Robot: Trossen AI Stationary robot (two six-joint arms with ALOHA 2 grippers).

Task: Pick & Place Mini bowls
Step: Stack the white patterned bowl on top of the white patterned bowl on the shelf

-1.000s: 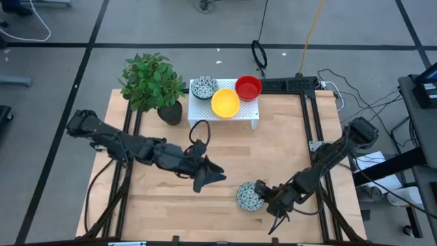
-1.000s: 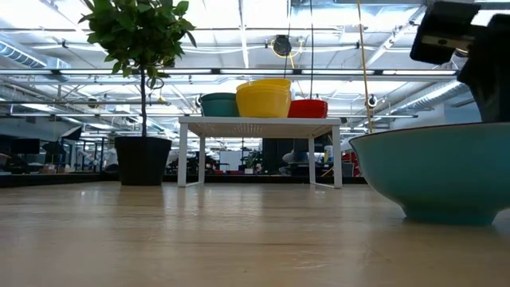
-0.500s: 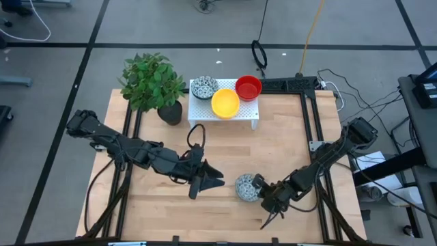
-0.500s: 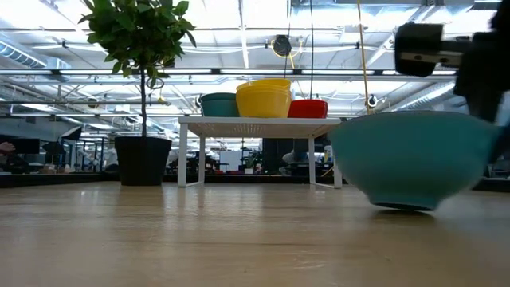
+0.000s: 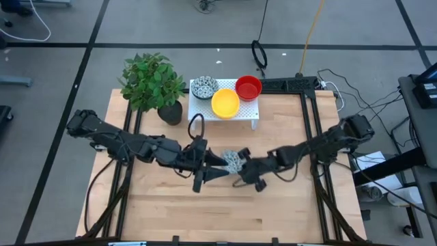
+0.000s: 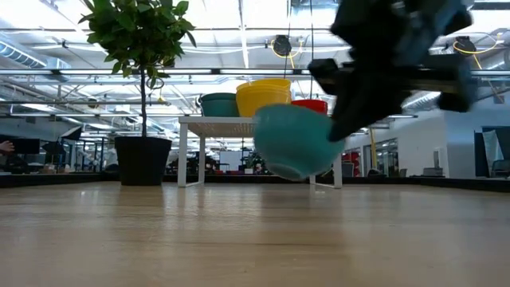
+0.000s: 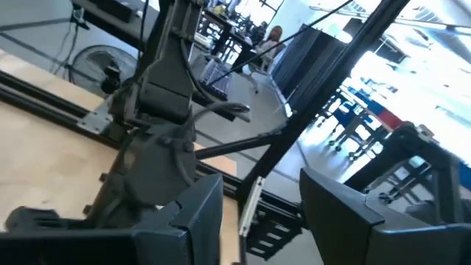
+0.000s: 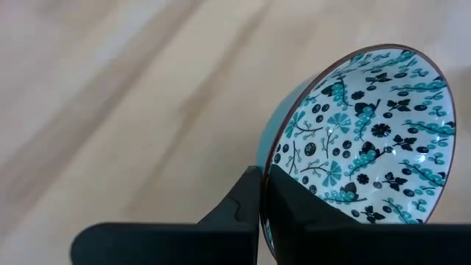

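My right gripper (image 5: pixel 241 167) is shut on a speckled mini bowl (image 5: pixel 233 160), white inside with a dark blue-green pattern (image 8: pixel 368 140) and teal outside (image 6: pixel 293 142). It is held above the middle of the table. My left gripper (image 5: pixel 218 167) is open and empty, just left of the bowl, its two fingers (image 7: pixel 199 221) apart. Another speckled bowl (image 5: pixel 203 87), a yellow bowl (image 5: pixel 225 102) and a red bowl (image 5: pixel 248 87) sit on a white rack (image 5: pixel 249 117) at the table's far side. My right gripper pinches the bowl's rim (image 8: pixel 266 177), one finger (image 8: pixel 243 202) on the outer wall and the other finger (image 8: pixel 302 217) inside the bowl. The fingers come slanting down from the table's right side. The bowl is lifted clear of the table and tilted (image 6: pixel 293 142).
A black plant pot (image 5: pixel 171 111) with a leafy plant (image 5: pixel 151 80) stands left of the rack. Dark frame rails (image 5: pixel 314 130) run along the table's left and right sides. Bare wood (image 5: pixel 225 212) lies toward the near edge.
My right gripper has lifted the speckled bowl off the table just right of and nearer than its middle. It has carried the bowl toward the table's left and far side, up to my left gripper. The bowl now hangs clear and tilted.
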